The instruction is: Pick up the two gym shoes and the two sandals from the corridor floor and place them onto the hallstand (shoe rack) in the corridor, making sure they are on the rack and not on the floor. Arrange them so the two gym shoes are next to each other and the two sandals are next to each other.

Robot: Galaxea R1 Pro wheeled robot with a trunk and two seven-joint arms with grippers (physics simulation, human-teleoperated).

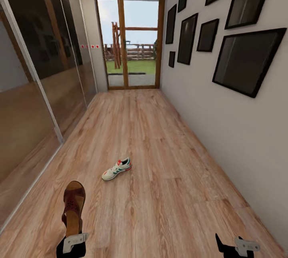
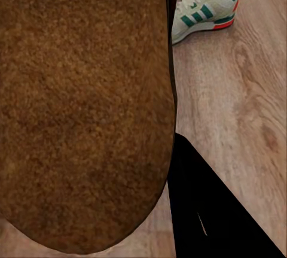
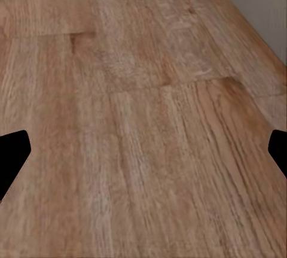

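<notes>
One brown sandal [image 1: 74, 204] is held up at the lower left of the head view, with my left gripper [image 1: 74, 241] shut on its heel end. Its tan underside [image 2: 84, 108] sits close to the left wrist camera, beside a black finger [image 2: 206, 210]. A white gym shoe [image 1: 117, 169] with green stripes and a red heel patch lies on its sole on the corridor floor [image 1: 160, 178], ahead of the sandal; the left wrist view shows this gym shoe [image 2: 206, 8] past the sandal's edge. My right gripper [image 1: 236, 246] hangs open over bare planks [image 3: 143, 150]. The hallstand is out of view.
A mirrored sliding wardrobe [image 1: 36, 90] lines the left side of the corridor. The right wall [image 1: 224, 122] carries several black picture frames. A glazed wooden door [image 1: 132, 38] closes the far end. Open floor stretches between me and the door.
</notes>
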